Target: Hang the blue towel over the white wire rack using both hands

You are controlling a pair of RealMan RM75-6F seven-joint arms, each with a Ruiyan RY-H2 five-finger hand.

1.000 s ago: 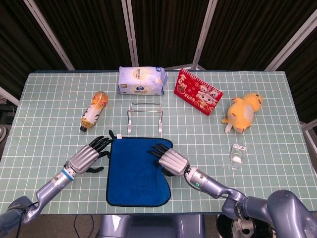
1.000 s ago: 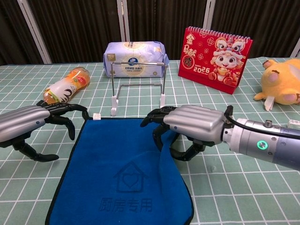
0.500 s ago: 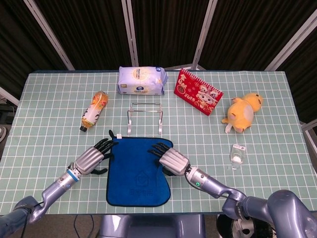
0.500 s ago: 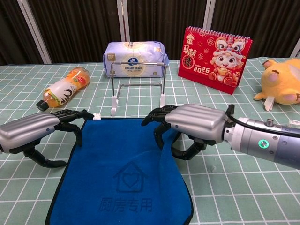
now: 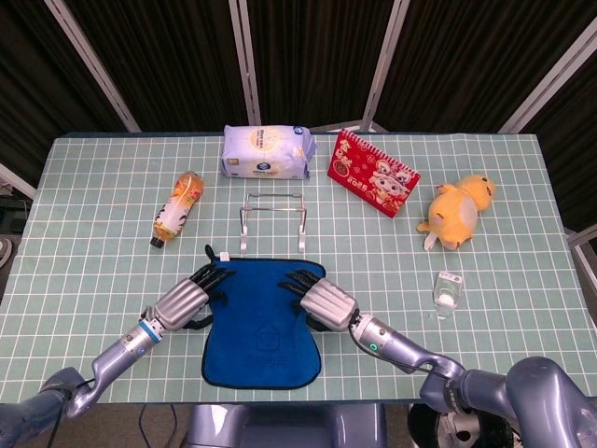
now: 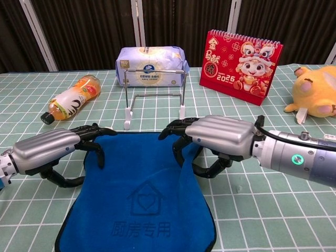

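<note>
The blue towel (image 5: pixel 261 327) (image 6: pixel 142 194) lies flat near the table's front edge. Just behind it stands the white wire rack (image 5: pixel 272 219) (image 6: pixel 155 97), upright and bare. My left hand (image 5: pixel 187 299) (image 6: pixel 50 151) arches over the towel's far left corner, its fingers (image 6: pixel 94 144) touching the cloth. Its thumb presses against the left edge. My right hand (image 5: pixel 322 301) (image 6: pixel 220 137) pinches the towel's right edge, with a fold of cloth bunched up between fingers and thumb.
An orange drink bottle (image 5: pixel 177 208) lies at the left. A pale tissue pack (image 5: pixel 265 151) and a red desk calendar (image 5: pixel 373 174) stand behind the rack. A yellow plush toy (image 5: pixel 459 211) and a small clear bottle (image 5: pixel 448 290) are at the right.
My left hand slid right from beside the towel onto its far left corner. The right hand kept its hold and hardly moved.
</note>
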